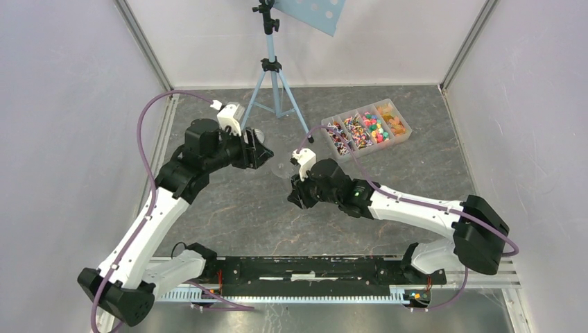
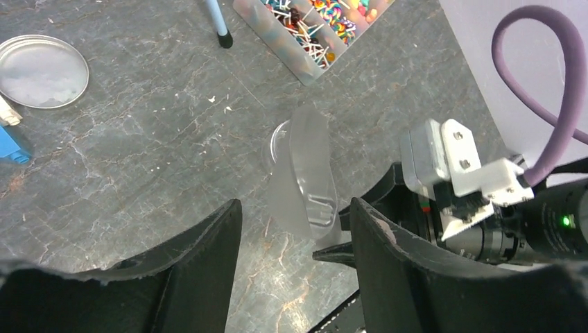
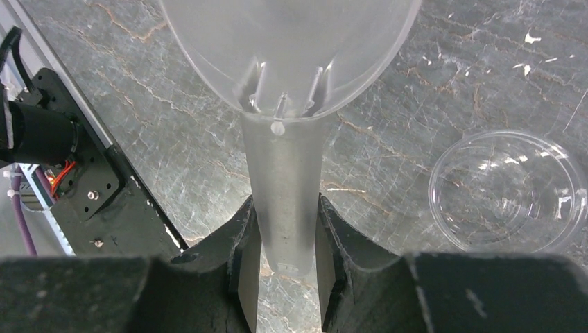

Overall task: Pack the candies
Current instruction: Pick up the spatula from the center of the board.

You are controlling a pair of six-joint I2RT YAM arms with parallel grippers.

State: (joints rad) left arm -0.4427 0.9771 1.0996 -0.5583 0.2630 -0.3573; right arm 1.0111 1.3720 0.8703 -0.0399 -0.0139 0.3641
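The candies (image 1: 367,128) are small multicoloured sweets sorted in a clear divided tray (image 1: 405,125) at the back right; the left wrist view shows the candies (image 2: 326,17) at its top edge. My right gripper (image 3: 286,229) is shut on the frosted handle of a clear plastic scoop (image 3: 284,173), which is held off the table. In the left wrist view the scoop (image 2: 308,166) points away, over a clear round bowl (image 2: 277,139). My left gripper (image 2: 295,215) hovers near the scoop, its jaws apart and nothing between them.
The clear bowl (image 3: 444,173) stands on the table to the right of the scoop. A round clear lid (image 2: 41,69) and a blue-and-white block (image 2: 10,142) lie at the left. A blue tripod (image 1: 274,76) stands at the back, its foot (image 2: 223,38) near the tray.
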